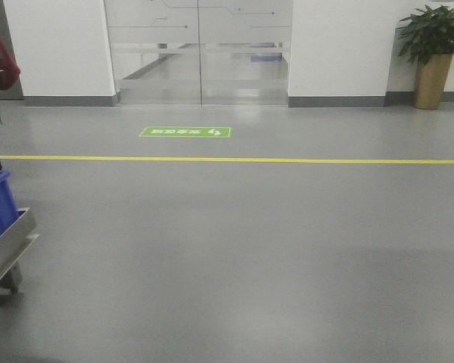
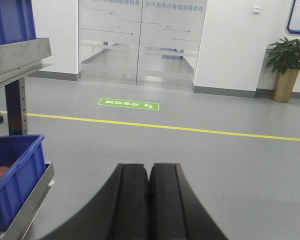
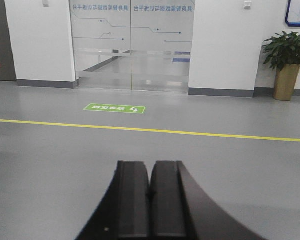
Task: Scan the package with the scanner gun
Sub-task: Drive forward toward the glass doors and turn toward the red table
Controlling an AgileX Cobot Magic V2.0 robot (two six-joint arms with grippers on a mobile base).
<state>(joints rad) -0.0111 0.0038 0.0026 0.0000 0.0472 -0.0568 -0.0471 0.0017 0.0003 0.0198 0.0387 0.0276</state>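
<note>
No scanner gun shows in any view. My left gripper is shut and empty, its black fingers pressed together, held above the grey floor and pointing toward the glass doors. My right gripper is also shut and empty, in the same pose above the floor. Neither gripper shows in the front view.
A metal rack with blue bins stands at the left; its edge also shows in the front view. A yellow floor line, a green floor sign, glass doors and a potted plant lie ahead.
</note>
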